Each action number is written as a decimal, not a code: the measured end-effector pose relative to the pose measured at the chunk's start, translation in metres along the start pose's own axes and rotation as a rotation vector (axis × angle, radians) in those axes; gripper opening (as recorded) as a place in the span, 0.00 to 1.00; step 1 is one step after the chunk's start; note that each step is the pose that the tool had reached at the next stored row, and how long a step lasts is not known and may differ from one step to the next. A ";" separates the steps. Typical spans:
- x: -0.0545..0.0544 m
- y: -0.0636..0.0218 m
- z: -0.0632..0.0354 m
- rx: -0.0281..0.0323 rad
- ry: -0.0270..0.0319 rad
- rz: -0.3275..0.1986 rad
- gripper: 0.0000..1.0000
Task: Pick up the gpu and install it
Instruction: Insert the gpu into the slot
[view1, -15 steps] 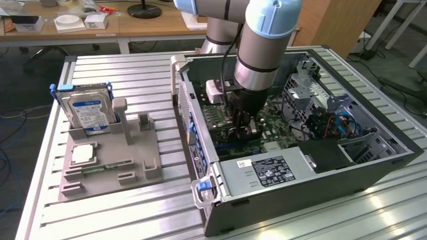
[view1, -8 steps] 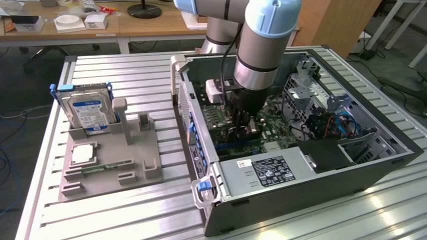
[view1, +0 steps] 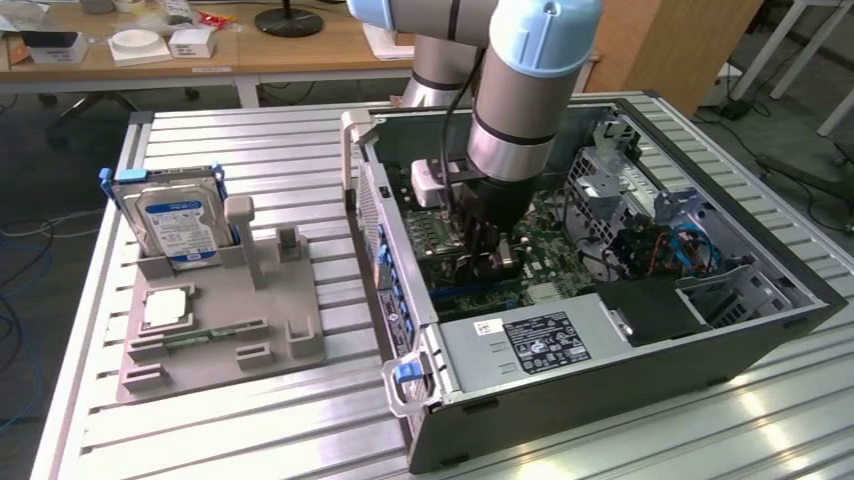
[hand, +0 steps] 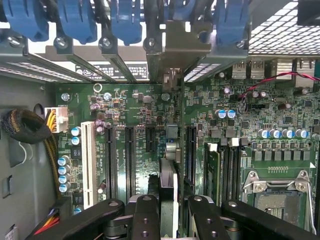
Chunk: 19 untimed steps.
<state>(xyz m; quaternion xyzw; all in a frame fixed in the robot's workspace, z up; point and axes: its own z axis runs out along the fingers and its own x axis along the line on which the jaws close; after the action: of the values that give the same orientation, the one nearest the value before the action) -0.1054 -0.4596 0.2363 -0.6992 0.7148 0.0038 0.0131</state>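
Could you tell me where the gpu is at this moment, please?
The gpu stands edge-on in the gripper, inside the open computer case at the exterior view's right, above the motherboard among its expansion slots.

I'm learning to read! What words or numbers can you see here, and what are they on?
None can be read for sure.
Hard drive: blue-white label, print too small.
Power supply: black sticker with round marks and white text, too small.
Motherboard: tiny white lettering by the slots, blurred.
Sticker behind the brackets: blurred.
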 end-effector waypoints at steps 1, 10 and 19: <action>0.000 0.0000 0.0006 -0.0001 -0.0002 0.000 0.27; 0.000 0.0000 0.0014 -0.0001 -0.0010 0.000 0.27; 0.000 0.0001 0.0038 -0.0002 -0.0006 0.000 0.27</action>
<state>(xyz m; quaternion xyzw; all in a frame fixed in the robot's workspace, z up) -0.1054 -0.4597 0.2325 -0.6992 0.7148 0.0041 0.0133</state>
